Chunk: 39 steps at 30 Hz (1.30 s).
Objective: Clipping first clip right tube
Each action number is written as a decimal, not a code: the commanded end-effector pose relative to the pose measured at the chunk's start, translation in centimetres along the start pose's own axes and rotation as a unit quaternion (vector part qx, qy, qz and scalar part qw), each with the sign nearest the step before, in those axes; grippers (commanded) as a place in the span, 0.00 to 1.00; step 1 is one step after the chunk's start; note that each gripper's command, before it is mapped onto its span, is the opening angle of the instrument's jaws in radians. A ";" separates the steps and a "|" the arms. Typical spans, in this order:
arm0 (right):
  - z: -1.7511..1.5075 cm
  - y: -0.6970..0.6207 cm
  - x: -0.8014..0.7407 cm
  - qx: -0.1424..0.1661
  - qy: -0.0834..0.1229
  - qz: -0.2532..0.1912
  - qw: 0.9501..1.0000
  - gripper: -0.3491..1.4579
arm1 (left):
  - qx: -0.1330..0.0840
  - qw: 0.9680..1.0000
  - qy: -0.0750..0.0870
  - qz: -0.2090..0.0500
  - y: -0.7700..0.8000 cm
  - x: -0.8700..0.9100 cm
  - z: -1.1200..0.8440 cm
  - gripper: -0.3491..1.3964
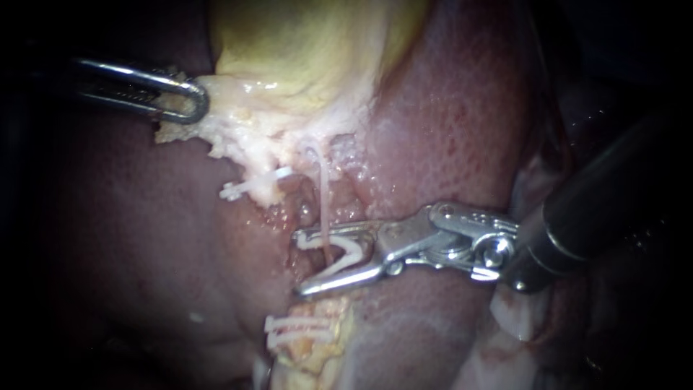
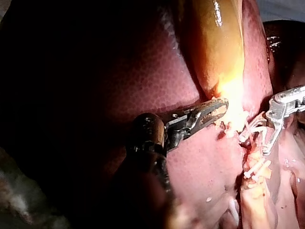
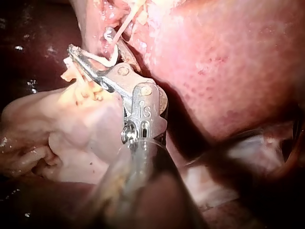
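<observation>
1. Endoscope view: the right instrument (image 1: 300,262) enters from the right with its jaws spread wide. Both jaws bear on a white clip (image 1: 346,249), an open V seated between them.
2. The right tube (image 1: 323,191) is thin and pale. It runs down from the pale tissue (image 1: 245,137) under the gallbladder (image 1: 303,50) and passes inside the V. One clip leg lies on each side of it, not yet pressed together.
3. The left instrument (image 1: 195,101) enters from the left. Its jaws are clamped on the edge of the pale tissue, well apart from the right tube.
4. A closed clip (image 1: 253,185) sits just left of the tube's upper stretch. The lower clips (image 1: 299,328) — several, side by side — cross a pale strand below the right instrument's jaws.
5. The liver (image 1: 447,123) — dark red — lies on both sides of the tube.
</observation>
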 end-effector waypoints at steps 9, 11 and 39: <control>0.01 -0.40 0.13 0.039 -0.014 0.004 0.999 0.44 | -0.001 1.000 0.000 0.000 -0.01 -0.01 -0.01 0.00; 0.01 -0.45 0.20 0.050 -0.018 0.005 0.999 0.43 | -0.001 1.000 0.000 0.000 -0.01 -0.01 -0.01 0.00; -0.16 -0.45 0.28 0.050 -0.016 0.055 0.997 0.00 | 0.000 1.000 0.000 0.000 -0.01 0.00 0.00 0.00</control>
